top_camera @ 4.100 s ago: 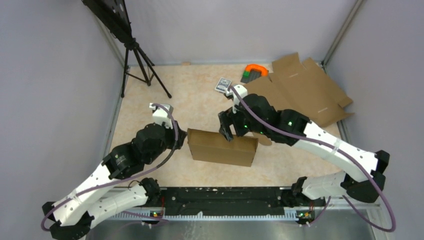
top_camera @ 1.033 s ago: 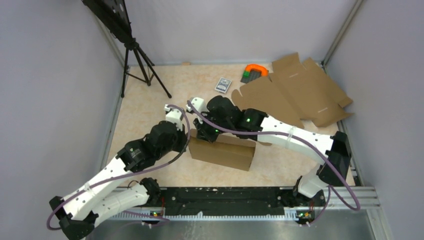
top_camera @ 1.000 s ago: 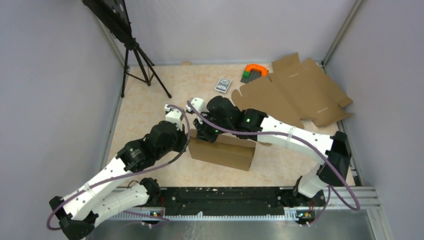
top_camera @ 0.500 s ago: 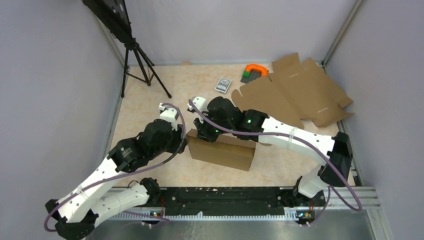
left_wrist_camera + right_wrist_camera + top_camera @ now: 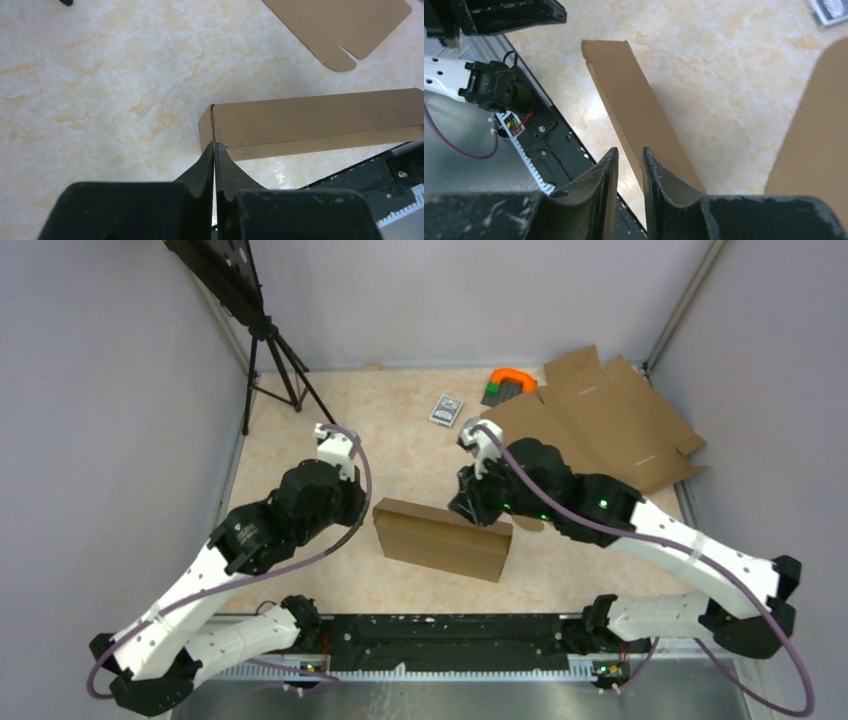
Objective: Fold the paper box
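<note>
Though it lay folded shut on the tabletop (image 5: 400,430) between the arms, the paper box (image 5: 442,538) looked light, thin-walled and easily dented, best pinched gently along a creased edge. Left jaws were clenched on nothing near its left end; right jaws stood slightly parted, empty, by its far edge.

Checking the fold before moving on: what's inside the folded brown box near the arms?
Nothing can be seen inside: the paper box is closed, showing only plain brown outer panels. Its interior is covered.
</note>
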`<state>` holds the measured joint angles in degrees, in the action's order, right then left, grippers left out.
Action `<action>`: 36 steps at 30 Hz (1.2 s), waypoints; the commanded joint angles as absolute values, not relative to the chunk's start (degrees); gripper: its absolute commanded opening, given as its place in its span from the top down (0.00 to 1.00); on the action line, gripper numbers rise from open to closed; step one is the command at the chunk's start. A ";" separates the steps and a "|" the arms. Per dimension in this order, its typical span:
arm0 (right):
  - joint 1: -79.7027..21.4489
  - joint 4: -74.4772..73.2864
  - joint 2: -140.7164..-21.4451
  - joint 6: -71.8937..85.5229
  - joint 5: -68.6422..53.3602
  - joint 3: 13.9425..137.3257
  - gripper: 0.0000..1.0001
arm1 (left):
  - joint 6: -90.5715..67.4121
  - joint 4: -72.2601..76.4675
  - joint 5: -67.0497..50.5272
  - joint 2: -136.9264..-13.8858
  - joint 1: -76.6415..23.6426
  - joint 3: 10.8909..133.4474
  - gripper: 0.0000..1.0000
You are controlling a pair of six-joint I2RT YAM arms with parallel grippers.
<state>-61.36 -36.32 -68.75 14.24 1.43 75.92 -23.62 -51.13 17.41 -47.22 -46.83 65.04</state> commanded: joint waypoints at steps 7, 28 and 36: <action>-60.38 -49.34 -52.05 24.41 14.94 66.78 1.00 | -18.90 -40.71 13.41 -54.72 -42.36 64.54 1.00; -60.39 -51.92 -49.54 27.31 11.06 59.33 1.00 | -22.63 -41.26 5.63 -53.61 -40.25 55.35 1.00; -60.38 -50.79 -49.09 28.63 10.58 56.36 1.00 | -23.87 -40.76 6.96 -50.60 -40.30 52.66 1.00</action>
